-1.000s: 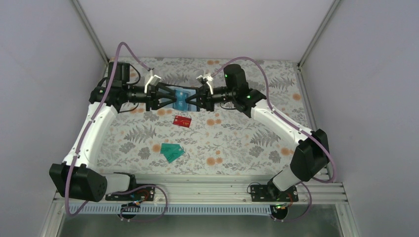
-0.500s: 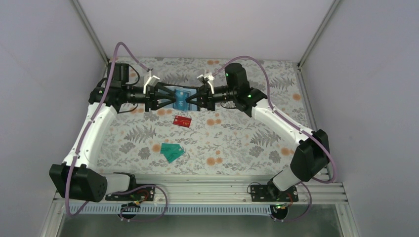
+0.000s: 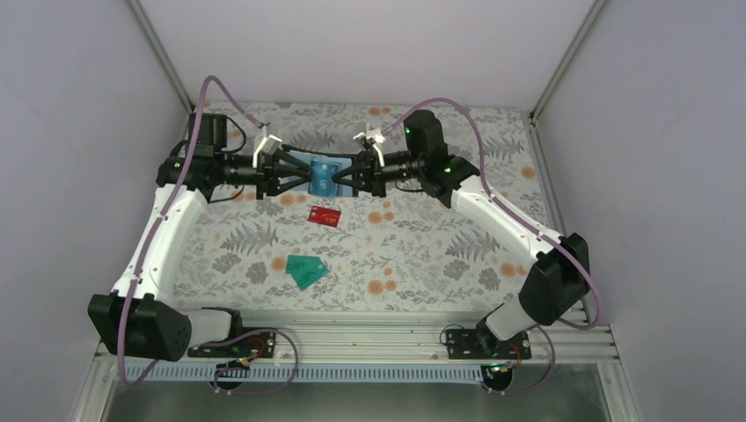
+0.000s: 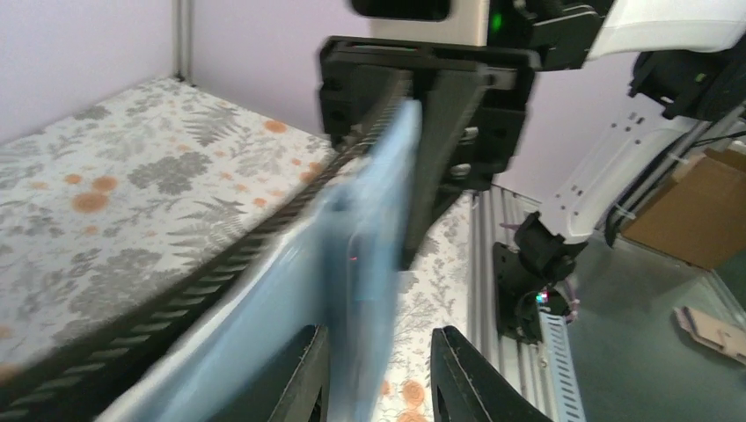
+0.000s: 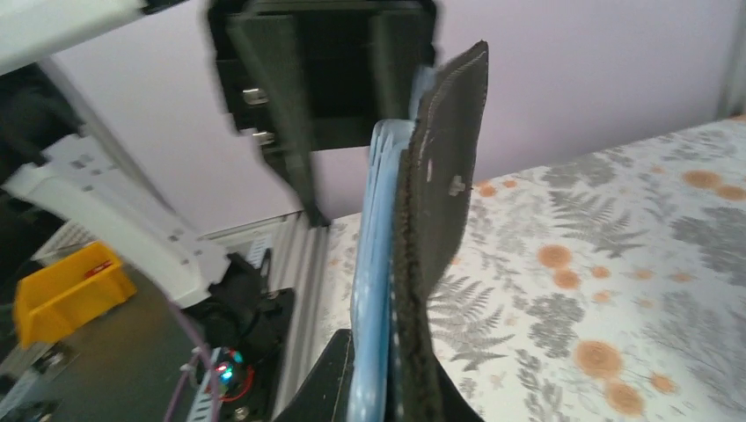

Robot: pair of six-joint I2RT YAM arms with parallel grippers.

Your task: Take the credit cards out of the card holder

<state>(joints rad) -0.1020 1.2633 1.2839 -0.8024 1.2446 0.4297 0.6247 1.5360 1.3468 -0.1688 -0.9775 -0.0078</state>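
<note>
The card holder, black outside and blue inside, hangs open above the far part of the table between my two grippers. My right gripper is shut on its right end. In the right wrist view the black cover and a blue layer are pinched in the right gripper. My left gripper straddles a blurred blue edge, which may be a blue credit card. One finger touches it, and the other finger stands off. A red card and two teal cards lie on the table.
The floral tablecloth covers the table. Grey walls close in at the back and sides. A metal rail with both arm bases runs along the near edge.
The left jaws have narrowed around the blue edge. The right arm has shifted slightly to the right. The holder and the cards on the table stay where they were.
</note>
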